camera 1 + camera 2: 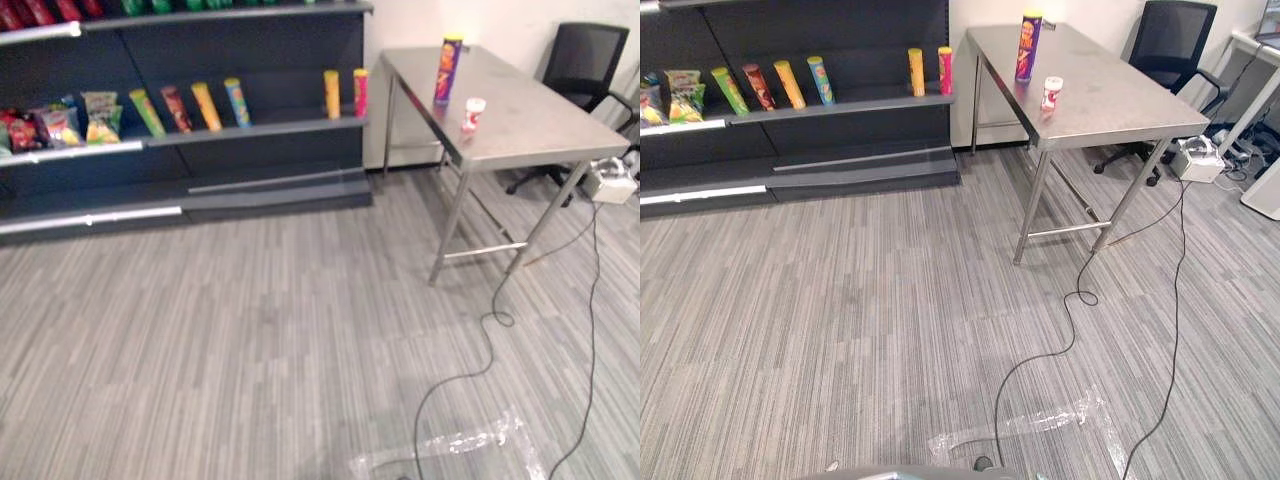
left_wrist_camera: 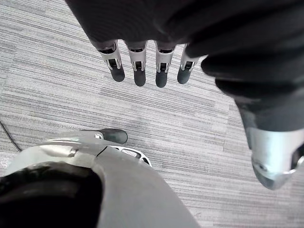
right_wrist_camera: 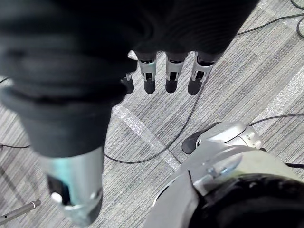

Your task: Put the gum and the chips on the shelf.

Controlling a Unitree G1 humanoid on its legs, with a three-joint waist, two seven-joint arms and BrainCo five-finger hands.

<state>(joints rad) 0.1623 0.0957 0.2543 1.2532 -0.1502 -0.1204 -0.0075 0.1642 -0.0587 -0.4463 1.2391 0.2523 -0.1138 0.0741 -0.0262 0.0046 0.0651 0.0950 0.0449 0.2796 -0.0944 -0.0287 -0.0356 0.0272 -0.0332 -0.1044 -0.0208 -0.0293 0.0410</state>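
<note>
A tall purple chips can (image 1: 448, 70) stands upright at the back of the steel table (image 1: 545, 125), at the right of the eye views. A small white-and-red gum tub (image 1: 473, 113) stands nearer the table's front-left edge, a short way from the can. The dark shelf unit (image 1: 250, 130) runs along the wall to the left of the table. My left hand (image 2: 139, 71) hangs over the carpet with straight fingers and holds nothing. In its own wrist view my right hand (image 3: 171, 78) hangs the same way, open and empty. Both hands are far from the table.
Several chips cans (image 1: 205, 105) and snack bags (image 1: 60, 125) fill the middle shelf board, with a gap near its right part. A black office chair (image 1: 585, 60) stands behind the table. A white box (image 1: 610, 183) lies by the table's right leg. Clear tape (image 1: 460, 440) marks the carpet.
</note>
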